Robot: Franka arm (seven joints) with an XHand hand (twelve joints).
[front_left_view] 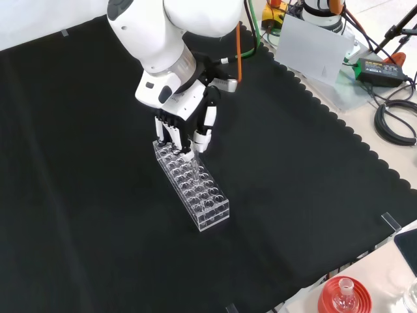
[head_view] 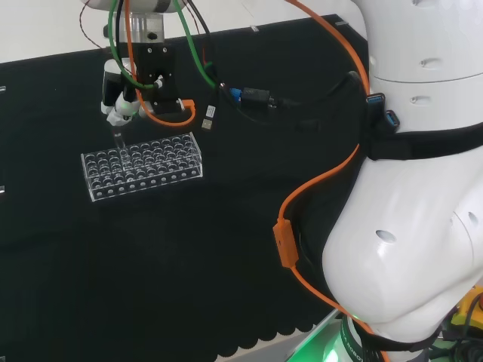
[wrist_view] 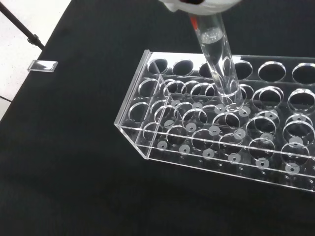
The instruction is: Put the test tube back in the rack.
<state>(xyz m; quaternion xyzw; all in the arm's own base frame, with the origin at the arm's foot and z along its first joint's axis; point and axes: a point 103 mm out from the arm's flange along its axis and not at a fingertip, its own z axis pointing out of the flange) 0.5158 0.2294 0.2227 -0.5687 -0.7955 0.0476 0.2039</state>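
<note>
A clear plastic rack (head_view: pixel 143 166) (front_left_view: pixel 191 186) (wrist_view: pixel 226 132) with several rows of round holes stands on the black cloth. My hand (head_view: pixel 121 102) (front_left_view: pixel 186 127) hovers over one end of it, fingers curled round a clear test tube (head_view: pixel 118 138) (front_left_view: pixel 193 167) (wrist_view: pixel 216 54). The tube hangs upright, and in the wrist view its lower end reaches down into a hole in the rack's upper plate. The hand's white fingertips (wrist_view: pixel 197 5) hide the tube's upper part.
A red ribbed stand (front_left_view: pixel 344 297) with a glass flask sits at the cloth's near right corner in the front view. Orange and green cables (head_view: pixel 302 196) trail along the arm. Papers and a power supply (front_left_view: pixel 381 68) lie beyond the cloth's scalloped edge.
</note>
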